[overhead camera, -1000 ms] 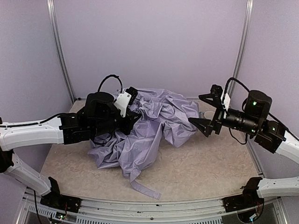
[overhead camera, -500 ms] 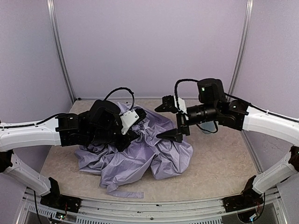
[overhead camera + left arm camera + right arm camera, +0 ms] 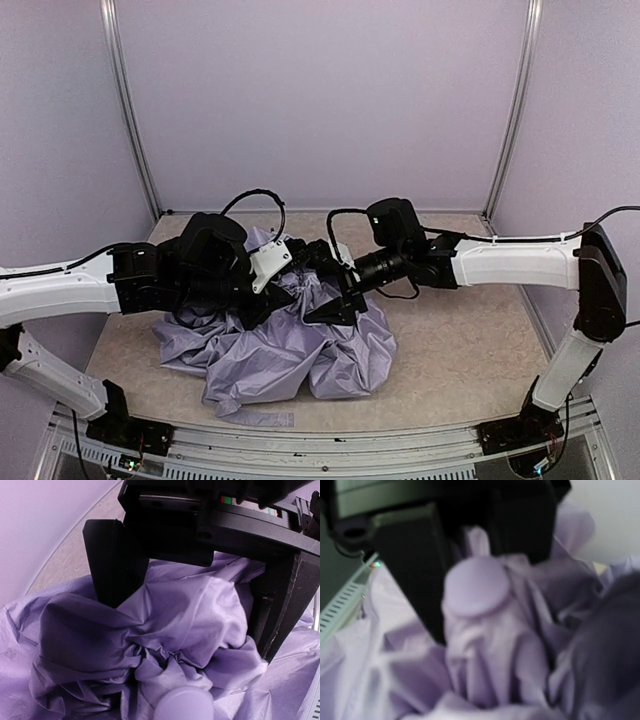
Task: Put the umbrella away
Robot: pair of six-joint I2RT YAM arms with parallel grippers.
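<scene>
The table [image 3: 470, 370] is carrying the umbrella [image 3: 290, 355], which is lying crumpled at centre frame. The left gripper [image 3: 195, 622] is pinching a bunch of its lavender fabric between its fingers, apparently steadying the canopy. The right gripper [image 3: 326, 284] is straddling the handle knob [image 3: 476, 587] with fingers wide, likely positioning to grasp it.

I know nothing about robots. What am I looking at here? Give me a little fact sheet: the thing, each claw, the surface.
thing: umbrella, lavender, crumpled in a heap
surface: table, speckled beige
left gripper: shut on a bunch of the fabric
right gripper: open, fingers on either side of the round knob
strap: flat on the table at the heap's near edge
</scene>
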